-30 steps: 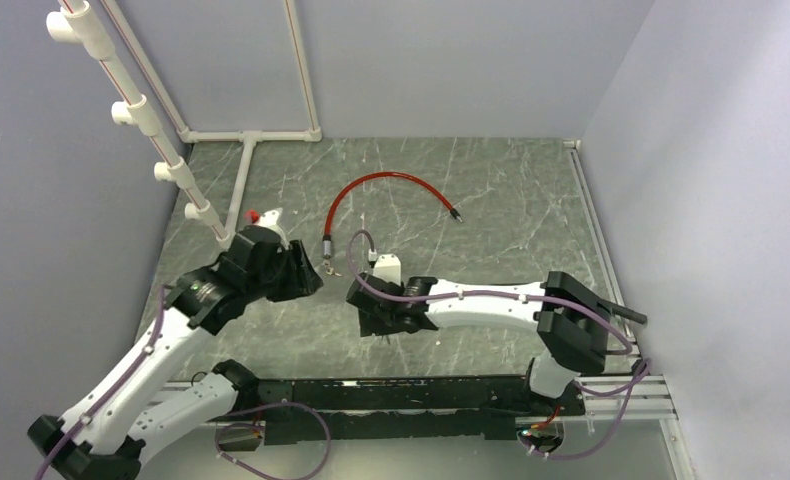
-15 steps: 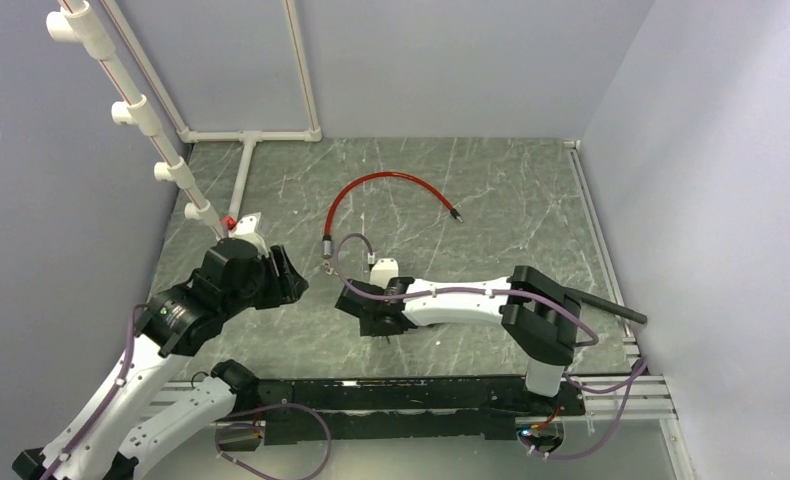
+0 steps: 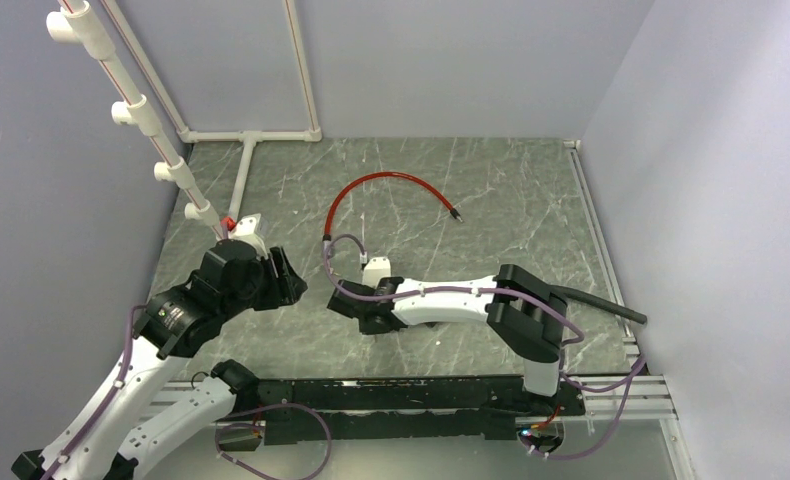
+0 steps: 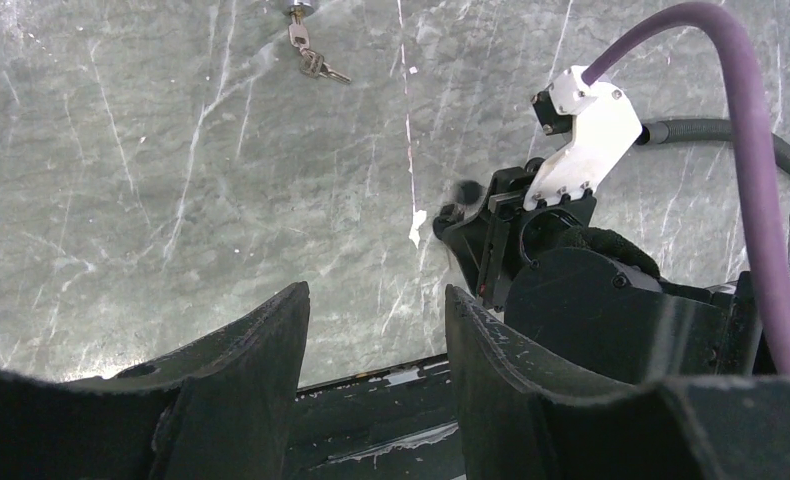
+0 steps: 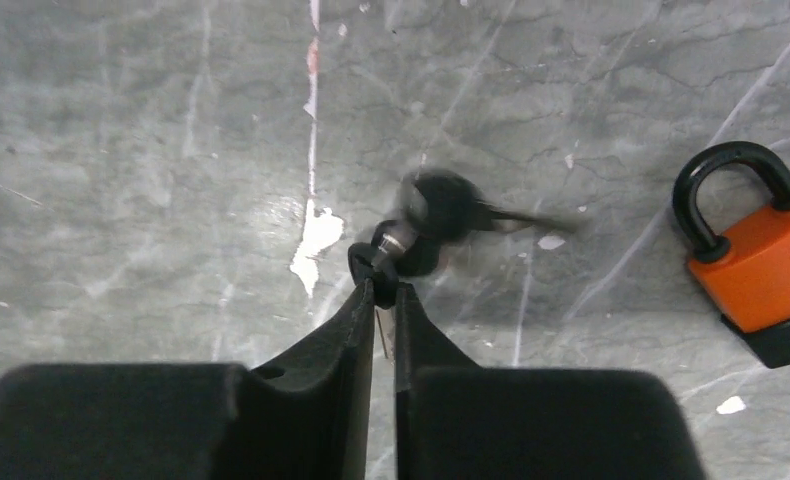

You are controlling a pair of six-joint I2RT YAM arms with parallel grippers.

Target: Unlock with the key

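In the right wrist view my right gripper (image 5: 383, 287) is shut on the black head of a key (image 5: 381, 262), just above the marble floor. A second black-headed key (image 5: 446, 205) on the same bunch swings, blurred. The orange padlock (image 5: 761, 272) with a black shackle lies to the right, apart from the key. From above, the right gripper (image 3: 356, 305) sits mid-table; the padlock does not show there. My left gripper (image 3: 283, 280) stands open and empty to its left. Its fingers (image 4: 261, 360) frame bare floor, with the right gripper (image 4: 471, 215) ahead of them.
A red cable (image 3: 391, 185) curves across the far table, with a small key set (image 4: 311, 62) at its near end. A white pipe frame (image 3: 141, 110) runs along the left wall. The black mounting rail (image 3: 401, 395) lines the near edge.
The right gripper has closed onto the key and moved down a little. The left arm drew back to the left, then held still, staying open.
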